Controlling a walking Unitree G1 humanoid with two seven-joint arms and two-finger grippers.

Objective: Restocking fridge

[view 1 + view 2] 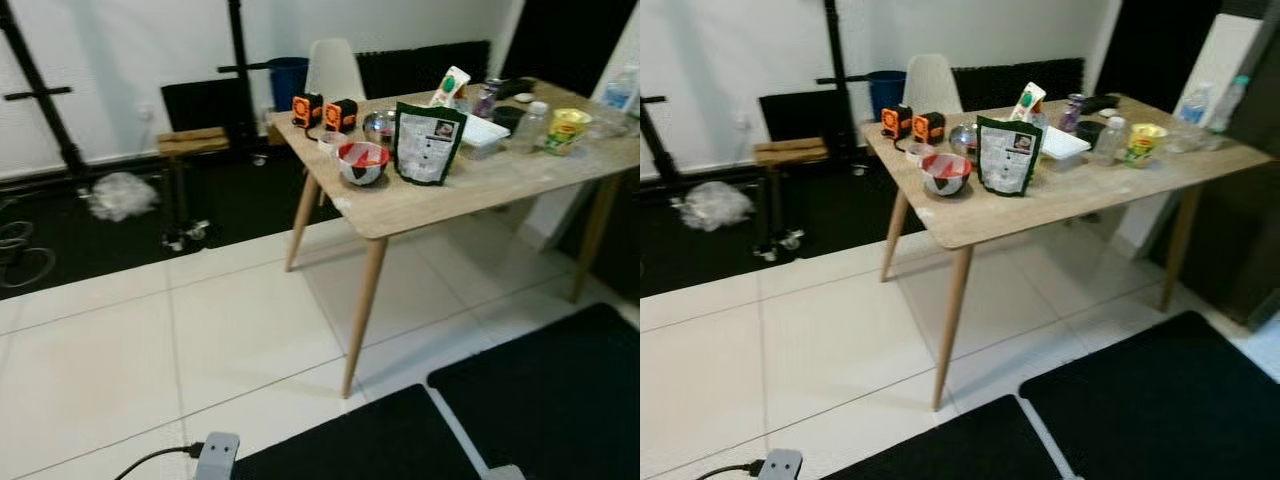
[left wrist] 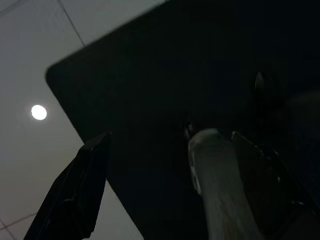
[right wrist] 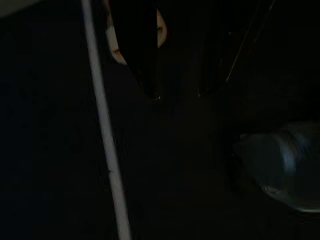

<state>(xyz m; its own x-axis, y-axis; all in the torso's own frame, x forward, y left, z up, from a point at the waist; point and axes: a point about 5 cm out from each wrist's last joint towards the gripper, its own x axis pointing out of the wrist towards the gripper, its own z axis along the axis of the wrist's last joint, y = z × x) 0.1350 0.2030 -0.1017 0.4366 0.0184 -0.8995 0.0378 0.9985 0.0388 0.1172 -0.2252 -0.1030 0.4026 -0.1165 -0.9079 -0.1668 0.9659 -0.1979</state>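
A wooden surface point(image 1: 470, 190) on slanted legs stands ahead on white floor tiles point(image 1: 150, 360), loaded with groceries. Front and centre stands a dark green pouch point(image 1: 427, 143), upright, and just beside it towards the robot's left sits a red-and-white bowl point(image 1: 362, 163). Behind the bowl a metal bowl point(image 1: 379, 126) catches the light, and at the far left corner two orange-and-black devices point(image 1: 324, 112) sit side by side. A tilted carton point(image 1: 450, 87) pokes up behind the pouch. Further right there's a clear bottle point(image 1: 533, 124) and just beside it a yellow tub point(image 1: 566, 130) (label too blurred to read). A white chair point(image 1: 333, 68) stands behind the surface.

Black mats point(image 1: 540, 390) lie on the floor close to the robot.

Down at the wrists it's murky: the left gripper point(image 2: 150, 190) hangs over a dark mat with fingers spread apart, released. The right gripper point(image 3: 175, 80) is in deep shade; I cannot tell whether it's released or clenched.
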